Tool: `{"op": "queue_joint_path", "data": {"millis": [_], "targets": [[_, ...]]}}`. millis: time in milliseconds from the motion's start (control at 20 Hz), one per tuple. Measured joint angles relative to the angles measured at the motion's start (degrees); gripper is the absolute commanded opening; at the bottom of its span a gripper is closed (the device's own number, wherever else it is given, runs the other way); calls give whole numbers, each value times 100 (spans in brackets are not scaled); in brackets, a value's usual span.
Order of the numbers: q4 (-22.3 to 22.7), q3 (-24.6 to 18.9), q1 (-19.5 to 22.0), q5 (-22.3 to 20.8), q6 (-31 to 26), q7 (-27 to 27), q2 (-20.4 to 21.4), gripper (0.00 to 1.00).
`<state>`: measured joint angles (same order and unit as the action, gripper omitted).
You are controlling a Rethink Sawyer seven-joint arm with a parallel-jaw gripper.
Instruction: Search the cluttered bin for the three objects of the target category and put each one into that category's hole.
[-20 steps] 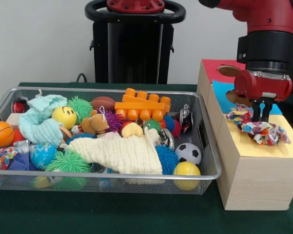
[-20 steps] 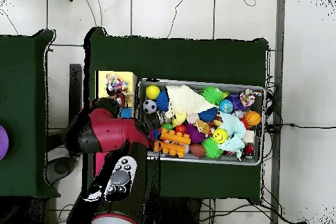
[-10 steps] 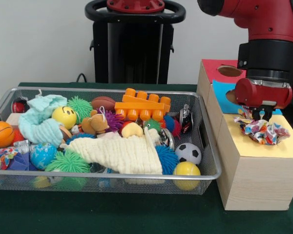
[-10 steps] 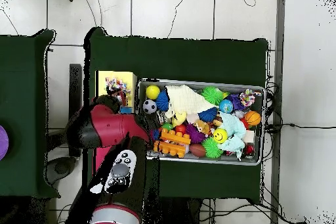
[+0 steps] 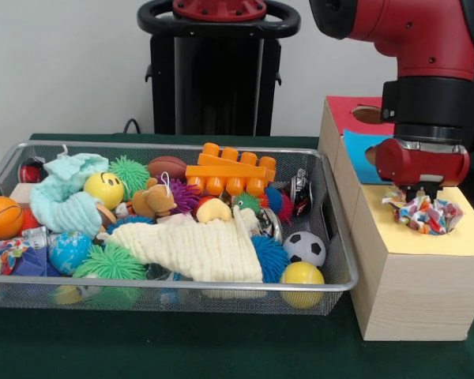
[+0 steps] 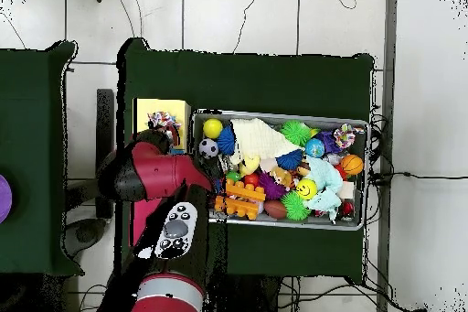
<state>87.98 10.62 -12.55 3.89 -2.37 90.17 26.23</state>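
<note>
One arm (image 5: pixel 426 55) upright over yellow box (image 5: pixel 415 272) | fingers (image 5: pixel 421 191) in polka-dot cloth (image 5: pixel 423 213) | grip unclear

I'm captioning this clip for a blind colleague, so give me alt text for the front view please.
A red and black robot arm's gripper presses down on a bunched polka-dot cloth on the yellow-topped box, with blue-topped and red-topped boxes behind. To its left, a wire mesh bin brims with toys: balls, orange blocks, a cream cloth, a mint cloth, and another polka-dot cloth at the left end.
</note>
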Motion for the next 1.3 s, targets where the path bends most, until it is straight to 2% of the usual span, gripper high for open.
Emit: {"op": "queue_joint_path", "data": {"millis": [1300], "targets": [[-12,-190,162,-1,-1,0,-18,0]]}}
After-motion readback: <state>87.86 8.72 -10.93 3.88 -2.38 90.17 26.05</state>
